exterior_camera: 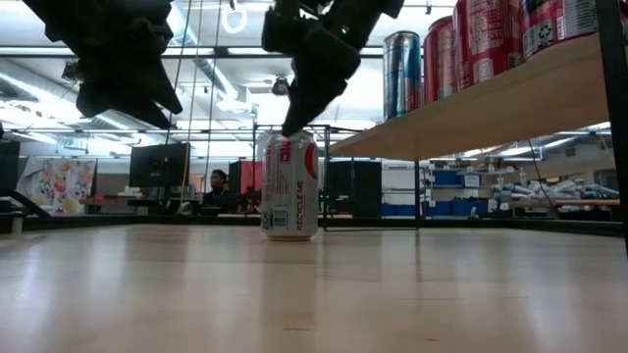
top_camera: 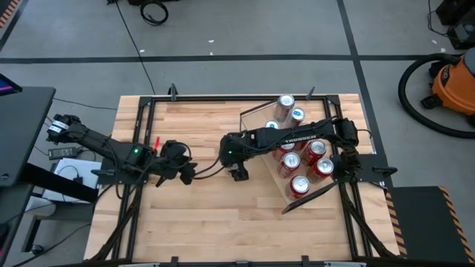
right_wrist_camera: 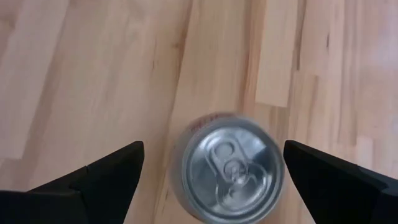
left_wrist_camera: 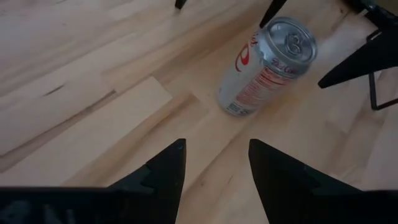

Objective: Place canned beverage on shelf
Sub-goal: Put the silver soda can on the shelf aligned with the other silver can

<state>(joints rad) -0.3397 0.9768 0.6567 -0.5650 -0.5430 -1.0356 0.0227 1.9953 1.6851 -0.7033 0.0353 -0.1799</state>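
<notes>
While the right gripper (right_wrist_camera: 211, 171) hangs directly above a silver-and-red can (right_wrist_camera: 227, 168), its fingers (right_wrist_camera: 99, 177) stand wide apart, one on each side of the can's top, not touching it. Can stands upright on the wooden desk (top_camera: 208, 215), near the middle, pull-tab up. Low view: can (exterior_camera: 289, 186) on the desk with the gripper (exterior_camera: 294, 123) just over its lid.

Left gripper (top_camera: 185, 172) hovers over the desk on the left side, well apart from the can; its fingers (left_wrist_camera: 165, 177) are partly apart with nothing between them, pointing toward the can (left_wrist_camera: 267, 65).

Shelf (exterior_camera: 491, 108) is a light wood plank raised over the right side of the desk, already carrying several red cans (top_camera: 300, 159) and a couple of blue-topped ones (top_camera: 297, 115). Person (exterior_camera: 218, 186) seated far off in the room behind.
</notes>
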